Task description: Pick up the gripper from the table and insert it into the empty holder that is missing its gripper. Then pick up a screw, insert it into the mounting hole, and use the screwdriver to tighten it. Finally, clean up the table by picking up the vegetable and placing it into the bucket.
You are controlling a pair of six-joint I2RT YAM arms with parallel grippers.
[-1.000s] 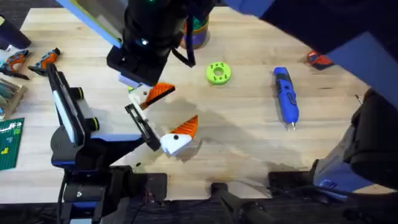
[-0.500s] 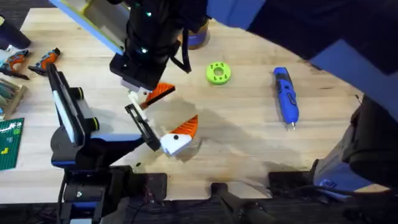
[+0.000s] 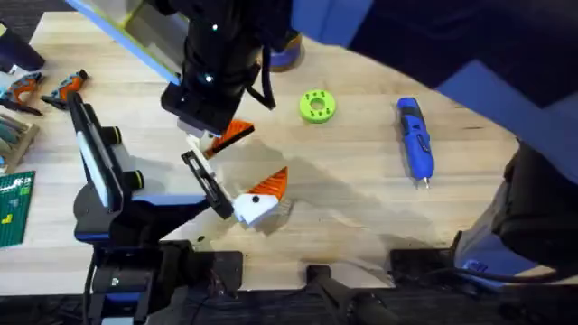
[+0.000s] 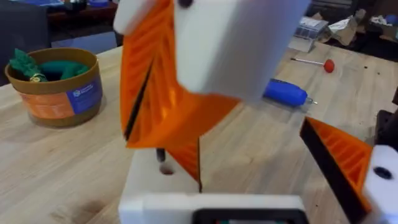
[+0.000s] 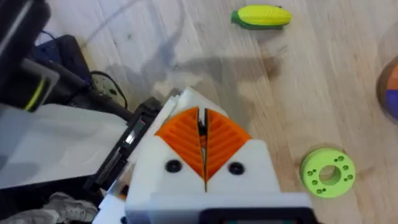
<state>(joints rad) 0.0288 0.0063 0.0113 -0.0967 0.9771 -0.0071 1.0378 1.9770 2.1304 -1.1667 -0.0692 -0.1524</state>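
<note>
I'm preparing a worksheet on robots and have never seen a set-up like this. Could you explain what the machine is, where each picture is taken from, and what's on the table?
These are two robot arms at a table. One picture looks down from above; the other two come from small cameras on each arm's wrist. The left arm's gripper is open: each finger carries an orange wedge. The right arm's gripper reaches across, shut, at one of those fingers; whether it pinches anything I cannot tell. On the table lie a blue screwdriver, a green disc, a toy corn cob and a bucket.
</note>
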